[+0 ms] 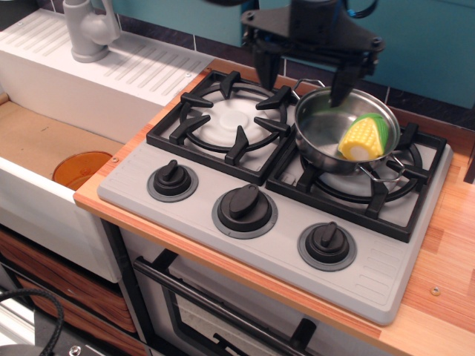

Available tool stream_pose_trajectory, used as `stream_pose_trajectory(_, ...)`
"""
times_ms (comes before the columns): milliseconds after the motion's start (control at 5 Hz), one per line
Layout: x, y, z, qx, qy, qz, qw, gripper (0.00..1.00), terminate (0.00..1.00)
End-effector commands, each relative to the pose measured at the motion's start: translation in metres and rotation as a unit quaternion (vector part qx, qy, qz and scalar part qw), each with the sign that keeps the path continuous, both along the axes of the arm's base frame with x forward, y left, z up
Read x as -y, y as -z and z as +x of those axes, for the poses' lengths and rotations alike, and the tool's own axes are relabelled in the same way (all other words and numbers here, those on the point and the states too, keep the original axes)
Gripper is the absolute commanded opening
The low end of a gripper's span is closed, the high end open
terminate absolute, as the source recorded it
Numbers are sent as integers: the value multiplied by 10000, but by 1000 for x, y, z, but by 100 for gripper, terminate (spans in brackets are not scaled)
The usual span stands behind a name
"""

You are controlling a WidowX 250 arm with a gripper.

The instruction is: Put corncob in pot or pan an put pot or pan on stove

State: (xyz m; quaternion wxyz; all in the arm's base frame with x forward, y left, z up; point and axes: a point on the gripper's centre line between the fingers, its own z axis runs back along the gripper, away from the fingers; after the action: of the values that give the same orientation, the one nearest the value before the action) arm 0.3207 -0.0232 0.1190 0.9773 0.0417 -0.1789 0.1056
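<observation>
The shiny steel pot (326, 126) stands on the right burner grate of the grey stove (223, 178). The corncob (364, 138), yellow with a green husk, lies inside the pot against its right wall. My gripper (304, 78) is black, wide open and empty. It hangs above the back of the stove, over the gap between the two burners and the pot's far left rim. One finger (265, 70) is over the left grate, the other is over the pot's rim. It touches nothing.
Three black knobs (245, 204) line the stove's front. A sink with an orange disc (82, 169) lies at left, with a grey faucet (89, 30) behind. A wooden counter (445, 252) flanks the stove on the right. An oven door handle (223, 311) is below.
</observation>
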Motion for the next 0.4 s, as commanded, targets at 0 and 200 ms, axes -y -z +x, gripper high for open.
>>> stream_pose_trajectory(0,-21,-15,1,300,36,-31,9995,100,0)
stream_pose_trajectory(200,-29,-8,1,214,30,67,9997,100,0)
